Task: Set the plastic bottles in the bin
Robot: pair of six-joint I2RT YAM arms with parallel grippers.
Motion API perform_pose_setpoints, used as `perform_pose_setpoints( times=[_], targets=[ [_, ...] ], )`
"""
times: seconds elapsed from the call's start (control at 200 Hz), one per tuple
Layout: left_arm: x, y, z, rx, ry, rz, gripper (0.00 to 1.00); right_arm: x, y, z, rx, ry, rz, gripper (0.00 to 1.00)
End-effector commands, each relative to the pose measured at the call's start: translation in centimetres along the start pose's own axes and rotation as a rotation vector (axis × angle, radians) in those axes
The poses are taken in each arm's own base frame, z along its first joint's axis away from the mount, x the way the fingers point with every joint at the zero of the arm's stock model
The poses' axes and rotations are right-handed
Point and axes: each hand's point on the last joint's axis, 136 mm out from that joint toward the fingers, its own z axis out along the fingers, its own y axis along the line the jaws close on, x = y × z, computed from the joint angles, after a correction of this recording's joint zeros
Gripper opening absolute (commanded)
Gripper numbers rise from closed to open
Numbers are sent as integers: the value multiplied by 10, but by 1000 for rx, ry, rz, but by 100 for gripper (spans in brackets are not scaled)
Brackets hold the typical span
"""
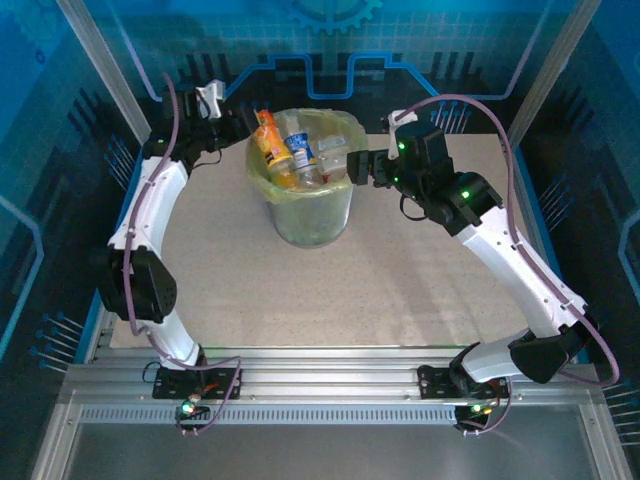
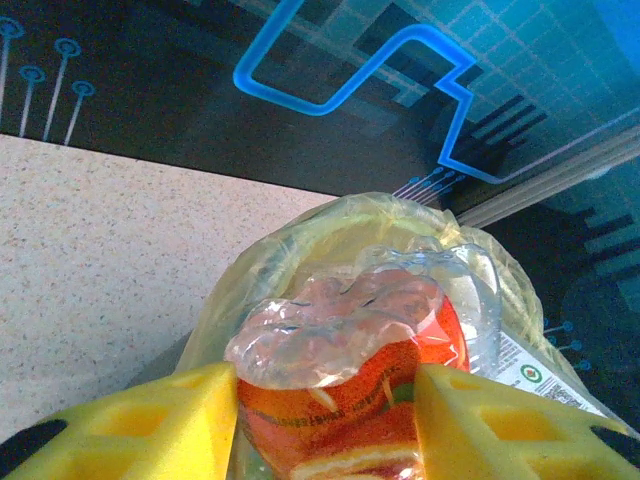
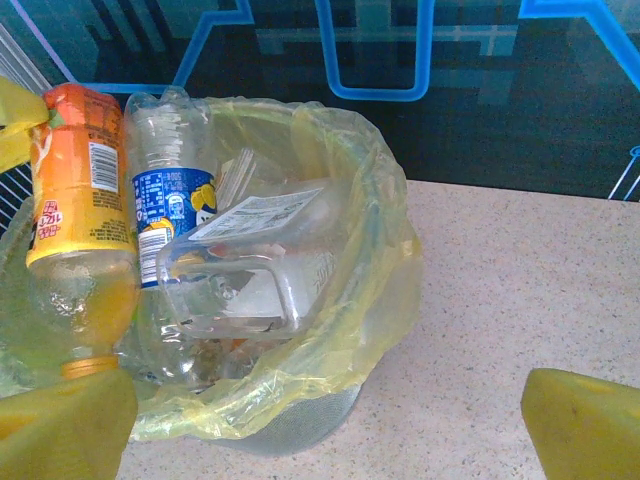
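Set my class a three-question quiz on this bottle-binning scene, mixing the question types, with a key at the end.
1. True or false: the right gripper holds a bottle.
2. The orange-labelled bottle sits in the bin with its cap: A) up, B) down, C) missing.
3. Fill in: the yellow fingers on either side of that bottle's base belong to the ____ gripper.
Key: 1 false, its jaws stand open beside the bin. 2 B. 3 left: the left gripper grips the base.
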Motion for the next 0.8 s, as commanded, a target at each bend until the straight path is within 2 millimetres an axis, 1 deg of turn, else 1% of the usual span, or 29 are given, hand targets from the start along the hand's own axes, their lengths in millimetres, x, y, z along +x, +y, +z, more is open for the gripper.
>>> perform_pose_setpoints(
  times=[0.0,0.115,0.2,0.35,0.46,0.545,0.645,0.795],
  targets=[
    [4,-12,7,73,32,68,46,-1,-5,3,10,-5,23,100],
    [12,-6,11,75,54,99,43,1,-6,4,14,0,24,100],
    [18,-3,11,69,65,118,42,1,-8,4,17,-2,27,100],
    [20,-3,8,69,66,158,42,3,-9,5,19,2,33,100],
    [22,6,7,20,69,197,42,4,-7,8,13,8,31,100],
    [20,9,4,-1,62,234,40,6,-7,11,13,20,25,100],
    [19,10,5,-5,73,276,37,8,-7,13,17,27,25,100],
    [24,14,8,1,83,313,38,7,-7,12,19,24,26,100]
  ],
)
